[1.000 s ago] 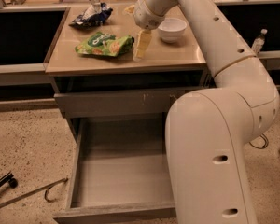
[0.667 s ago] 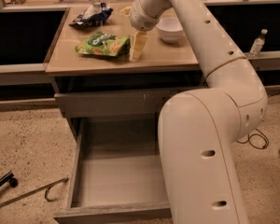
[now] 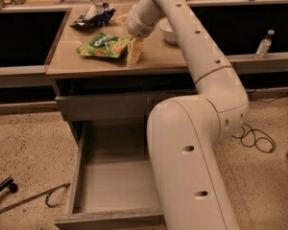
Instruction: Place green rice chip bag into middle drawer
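Note:
The green rice chip bag (image 3: 104, 45) lies flat on the wooden tabletop, left of centre. My gripper (image 3: 134, 52) points down at the table, right at the bag's right end, touching or almost touching it. The middle drawer (image 3: 79, 172) is pulled out wide below the table, a deep grey wood-grain box with nothing in the part I can see. My own arm (image 3: 192, 166) hides the drawer's right side.
A dark blue and white snack bag (image 3: 92, 17) lies at the table's back left. A white bowl (image 3: 167, 30) stands behind my arm. A closed drawer front (image 3: 103, 107) sits above the open drawer. A metal rod (image 3: 29, 199) lies on the floor left, a cable (image 3: 252, 137) right, a bottle (image 3: 264, 43) on the right ledge.
My gripper has moved a little left and down, closer to the right end of the green bag. The bag and the drawer have not moved.

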You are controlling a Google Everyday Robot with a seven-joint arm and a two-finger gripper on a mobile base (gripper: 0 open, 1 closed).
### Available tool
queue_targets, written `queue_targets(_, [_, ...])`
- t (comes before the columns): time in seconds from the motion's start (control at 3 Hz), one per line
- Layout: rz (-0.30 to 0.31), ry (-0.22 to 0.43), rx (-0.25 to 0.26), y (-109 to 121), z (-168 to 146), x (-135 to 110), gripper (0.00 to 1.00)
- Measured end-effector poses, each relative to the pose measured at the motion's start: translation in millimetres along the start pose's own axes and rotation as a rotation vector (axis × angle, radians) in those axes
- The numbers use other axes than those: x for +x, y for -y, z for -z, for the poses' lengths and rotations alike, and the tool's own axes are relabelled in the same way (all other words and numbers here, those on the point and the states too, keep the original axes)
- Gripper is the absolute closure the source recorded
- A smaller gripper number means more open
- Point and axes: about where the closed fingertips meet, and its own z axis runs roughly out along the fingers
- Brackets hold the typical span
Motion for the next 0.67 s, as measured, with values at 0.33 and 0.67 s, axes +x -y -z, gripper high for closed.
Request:
queue_targets(0.33, [0.0,0.008,-0.013,0.1,-13.5,0.9,0.19])
queue_targets(0.67, [0.0,0.009,-0.012,0.4,-13.7,0.9,0.43])
